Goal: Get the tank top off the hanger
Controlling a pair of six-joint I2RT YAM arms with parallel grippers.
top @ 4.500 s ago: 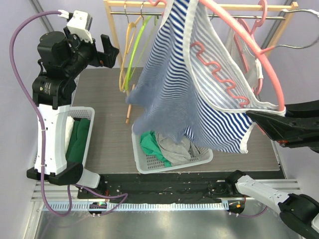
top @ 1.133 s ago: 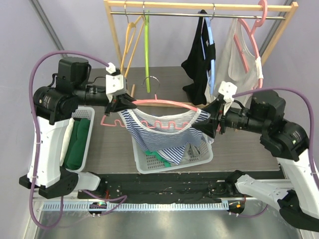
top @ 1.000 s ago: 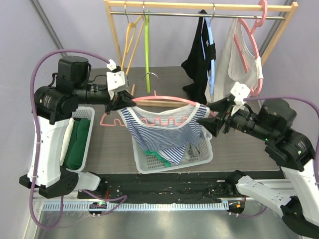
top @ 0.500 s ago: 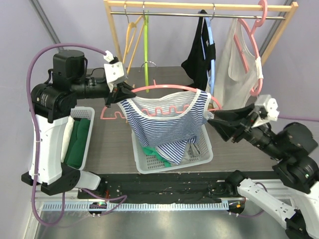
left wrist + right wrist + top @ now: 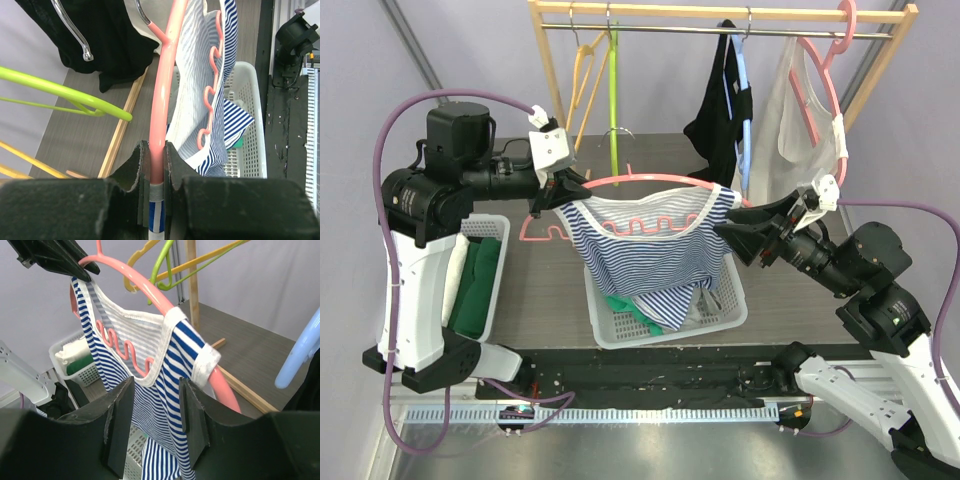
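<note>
Currently clamped: one pink hanger [image 5: 650,180], its left end pinched tight between the fingers of the left pincer [image 5: 568,190].
Tank tops: one, blue-and-white striped tank top [image 5: 650,255], draped on that hanger; it hangs just right of the left pincer and just ahead of the right pincer's tips.
Right pincer [image 5: 730,235]: jaws apart, gripping nothing; the top's right strap lies just beyond the fingertips, and I cannot tell whether they touch.
Baskets: two, both white; centre basket [image 5: 665,340] sits directly below the tank top with green and grey clothes, and side basket [image 5: 500,270] sits under the left arm with green cloth.
Rail [image 5: 720,30], beyond both pincers: four hangers; yellow hanger [image 5: 582,80], green hanger [image 5: 614,100], blue hanger [image 5: 743,90] carrying a black garment [image 5: 715,120], second pink hanger [image 5: 820,90] carrying a pale garment [image 5: 800,110].
In the way: the black garment hangs close behind the held hanger's right end.
</note>
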